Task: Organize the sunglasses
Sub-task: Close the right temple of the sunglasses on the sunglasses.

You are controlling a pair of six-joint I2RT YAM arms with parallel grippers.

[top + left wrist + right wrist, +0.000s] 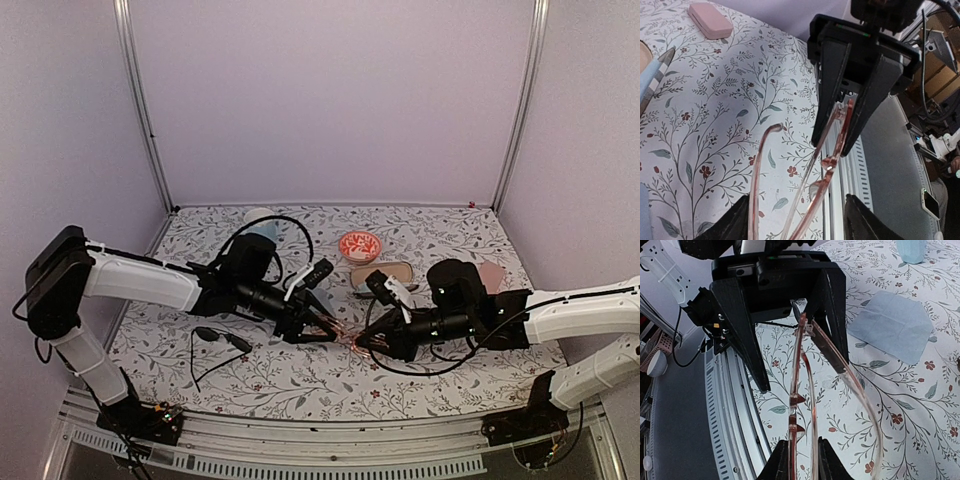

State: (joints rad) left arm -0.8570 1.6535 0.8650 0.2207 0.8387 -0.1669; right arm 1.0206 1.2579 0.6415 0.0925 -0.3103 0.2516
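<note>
The pinkish clear-lens glasses (829, 161) are held over the bench (300, 385), clamped in the right claw (804, 450), while the left claw (796, 210) is spread around their far end, seemingly not gripping. The black sunglasses (213, 335) are seen lying on the bench. Neither pair is stowed, so most of the tidying is judged undone.

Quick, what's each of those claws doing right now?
Left gripper: open around the pink glasses.
Right gripper: closed, holding the pink glasses.

Top looks down; facing wrist cameras closely share pinkish glasses (829, 161).
</note>
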